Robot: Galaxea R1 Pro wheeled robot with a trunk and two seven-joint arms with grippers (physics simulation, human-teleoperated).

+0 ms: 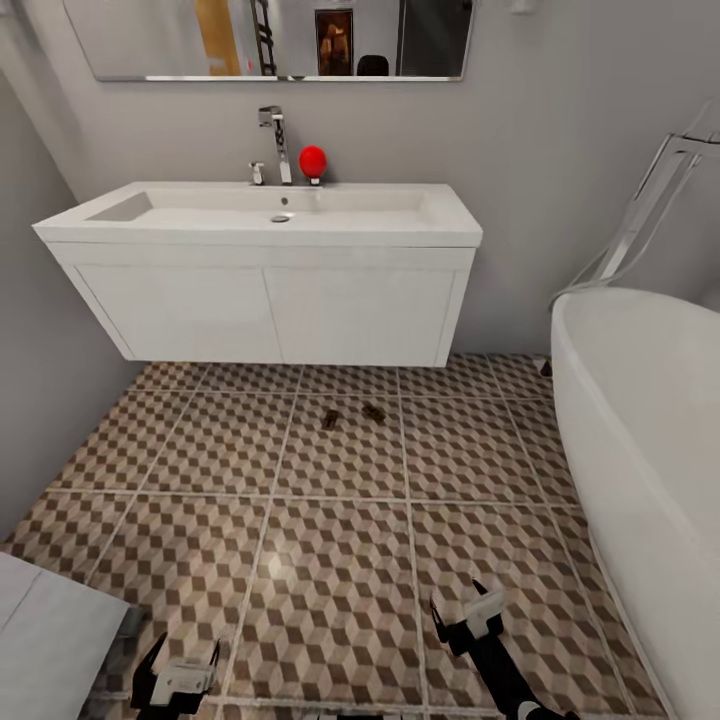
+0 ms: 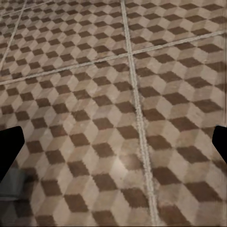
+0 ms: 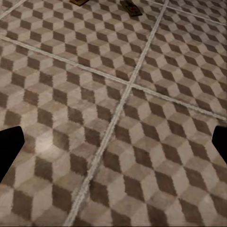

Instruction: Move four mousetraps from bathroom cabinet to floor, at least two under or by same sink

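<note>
Now both empty hands, left gripper (image 1: 175, 668) and right gripper (image 1: 462, 612), hold their fingers wide; two tiny brown wooden mousetraps (image 1: 352, 415) lie near the wide white sink (image 1: 270, 225), so fetch more.

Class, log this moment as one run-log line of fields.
mousetraps: two on bathroom floor before sink | left end effector: open, empty | right end effector: open, empty
</note>
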